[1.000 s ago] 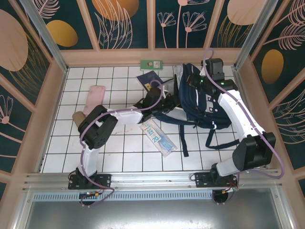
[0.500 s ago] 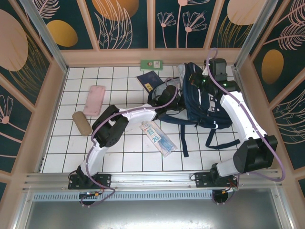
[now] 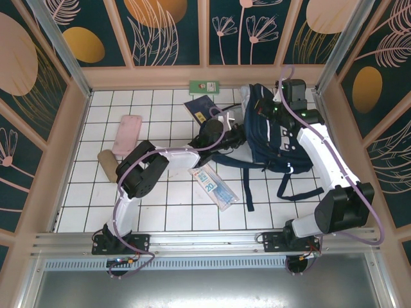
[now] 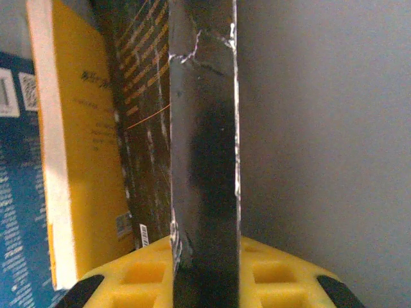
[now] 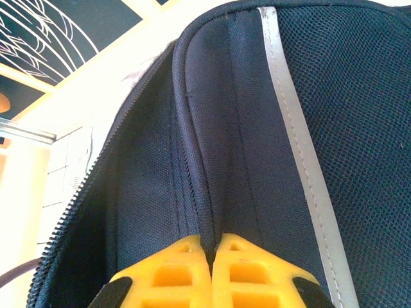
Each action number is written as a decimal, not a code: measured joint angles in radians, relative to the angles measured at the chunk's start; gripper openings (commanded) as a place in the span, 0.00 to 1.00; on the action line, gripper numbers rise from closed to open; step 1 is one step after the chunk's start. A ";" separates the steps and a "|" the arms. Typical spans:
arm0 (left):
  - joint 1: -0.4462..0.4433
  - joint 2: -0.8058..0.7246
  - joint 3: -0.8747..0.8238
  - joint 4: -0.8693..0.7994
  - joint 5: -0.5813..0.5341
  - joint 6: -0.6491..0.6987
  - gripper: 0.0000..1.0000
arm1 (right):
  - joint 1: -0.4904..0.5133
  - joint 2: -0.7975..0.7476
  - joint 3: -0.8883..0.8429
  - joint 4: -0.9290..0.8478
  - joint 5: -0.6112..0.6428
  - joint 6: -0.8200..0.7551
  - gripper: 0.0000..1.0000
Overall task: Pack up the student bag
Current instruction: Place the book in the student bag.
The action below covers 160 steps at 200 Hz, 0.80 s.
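Note:
The student bag (image 3: 273, 131), dark navy with pale stripes, lies at the back right of the tiled table. My right gripper (image 3: 262, 110) is shut on a fold of the bag's top rim (image 5: 205, 192) beside the open zip, and its yellow fingertips (image 5: 173, 269) pinch the fabric. My left gripper (image 3: 225, 136) is at the bag's mouth, shut on a thin black glossy slab (image 4: 204, 160) seen edge-on. A yellow-and-black book (image 4: 96, 147) stands just left of the slab. Grey lining (image 4: 321, 141) is on its right.
On the tiles lie a blue book (image 3: 201, 108), a pink case (image 3: 127, 133), a brown roll (image 3: 109, 165) and a clear flat packet (image 3: 215, 186). Black straps (image 3: 286, 189) trail toward the right arm. A green card (image 3: 204, 86) sits by the back wall.
My right gripper has kept hold of the bag's top, and the bag stands much as before. My left gripper moved a little right at the bag's mouth with the slab, then eased slightly back.

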 measured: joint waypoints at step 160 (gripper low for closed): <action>-0.062 0.215 0.404 -0.521 -0.042 0.136 0.18 | -0.010 -0.002 0.000 0.000 -0.019 0.018 0.00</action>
